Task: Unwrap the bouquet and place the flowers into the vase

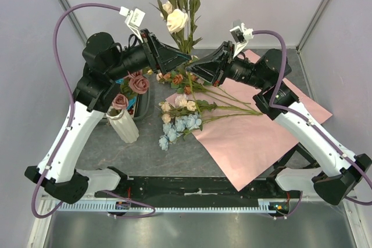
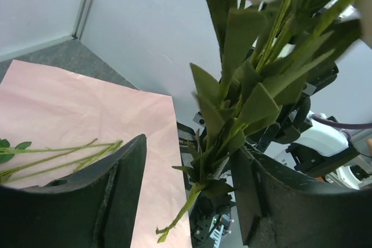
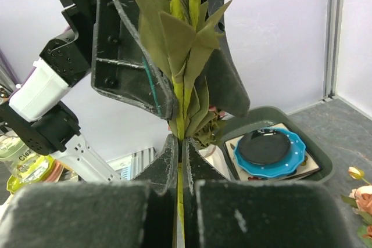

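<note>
My right gripper (image 3: pixel 180 143) is shut on the green stem (image 3: pixel 181 94) of a cream rose spray (image 1: pixel 177 20), holding it upright above the table. My left gripper (image 2: pixel 192 149) is open around the same leafy stem (image 2: pixel 224 137), one finger on each side, with a gap on the left. The white ribbed vase (image 1: pixel 125 125) stands at the left with dusty pink roses (image 1: pixel 138 83) in it. The bouquet's pink paper (image 1: pixel 256 143) lies spread flat. More flowers (image 1: pixel 180 114), cream, peach and light blue, lie across its left edge.
A dark green tray (image 3: pixel 317 143) holding a blue-rimmed dish (image 3: pixel 270 152) sits behind the vase under the left arm. Grey walls close in the back and sides. Both arm bases stand at the near edge.
</note>
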`<state>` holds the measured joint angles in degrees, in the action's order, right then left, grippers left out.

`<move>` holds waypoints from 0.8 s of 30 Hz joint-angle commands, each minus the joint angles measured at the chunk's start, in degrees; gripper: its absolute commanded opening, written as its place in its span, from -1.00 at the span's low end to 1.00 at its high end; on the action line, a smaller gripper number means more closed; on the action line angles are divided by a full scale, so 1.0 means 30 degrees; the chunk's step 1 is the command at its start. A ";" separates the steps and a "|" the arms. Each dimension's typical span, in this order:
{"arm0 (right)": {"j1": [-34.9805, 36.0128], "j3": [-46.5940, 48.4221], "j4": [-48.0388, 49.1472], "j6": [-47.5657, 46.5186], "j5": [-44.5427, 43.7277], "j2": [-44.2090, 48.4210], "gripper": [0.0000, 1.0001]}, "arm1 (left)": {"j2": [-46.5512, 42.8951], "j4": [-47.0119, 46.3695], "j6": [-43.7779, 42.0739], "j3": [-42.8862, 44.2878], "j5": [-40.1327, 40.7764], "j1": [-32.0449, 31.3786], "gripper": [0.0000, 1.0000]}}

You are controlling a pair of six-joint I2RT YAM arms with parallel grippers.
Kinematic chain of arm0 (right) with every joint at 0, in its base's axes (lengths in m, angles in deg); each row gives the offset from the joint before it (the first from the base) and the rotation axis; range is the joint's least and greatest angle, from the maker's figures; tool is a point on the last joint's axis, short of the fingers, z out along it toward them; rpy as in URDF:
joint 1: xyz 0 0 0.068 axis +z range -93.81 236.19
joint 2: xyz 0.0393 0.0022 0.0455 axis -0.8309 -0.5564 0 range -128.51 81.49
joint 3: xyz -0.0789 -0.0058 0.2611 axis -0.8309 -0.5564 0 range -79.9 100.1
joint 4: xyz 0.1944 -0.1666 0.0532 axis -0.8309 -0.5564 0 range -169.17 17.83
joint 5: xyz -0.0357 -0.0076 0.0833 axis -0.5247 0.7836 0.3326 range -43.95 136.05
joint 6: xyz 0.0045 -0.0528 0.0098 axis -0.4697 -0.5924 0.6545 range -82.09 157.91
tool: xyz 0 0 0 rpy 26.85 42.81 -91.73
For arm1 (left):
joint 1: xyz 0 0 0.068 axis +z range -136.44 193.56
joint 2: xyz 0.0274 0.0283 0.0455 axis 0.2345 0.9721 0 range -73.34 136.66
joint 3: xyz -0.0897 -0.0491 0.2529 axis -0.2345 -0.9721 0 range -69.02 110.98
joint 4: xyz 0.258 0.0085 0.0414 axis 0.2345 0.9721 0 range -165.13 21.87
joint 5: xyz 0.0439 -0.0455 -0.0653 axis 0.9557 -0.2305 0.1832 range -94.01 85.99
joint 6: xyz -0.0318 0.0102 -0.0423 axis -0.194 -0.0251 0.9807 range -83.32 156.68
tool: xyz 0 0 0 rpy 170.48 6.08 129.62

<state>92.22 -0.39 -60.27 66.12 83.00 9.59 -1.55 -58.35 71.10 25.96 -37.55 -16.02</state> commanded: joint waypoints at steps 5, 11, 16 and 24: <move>0.0938 0.0158 0.1277 0.0002 0.1336 0.0119 -1.00 | -0.0401 -0.1226 0.0018 0.1094 -0.0306 0.0047 -0.71; 0.0968 -0.0016 -0.0654 -0.1956 -0.1558 0.0907 0.87 | -0.2131 0.2016 -0.5076 0.3776 0.3556 0.0047 -0.97; 0.0910 -0.1159 -0.2119 -0.4153 -0.5924 0.2898 0.96 | -0.2133 0.7023 -1.0401 0.8148 1.0669 0.0047 -0.96; 0.0910 -0.1393 -0.3937 -0.5242 -0.7249 0.2609 0.97 | -0.4062 0.7507 -1.5363 0.9273 2.0922 -0.0012 -0.96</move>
<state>94.98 -4.15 -68.86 53.44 64.55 18.69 -10.69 -37.78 37.63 56.41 5.69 -16.02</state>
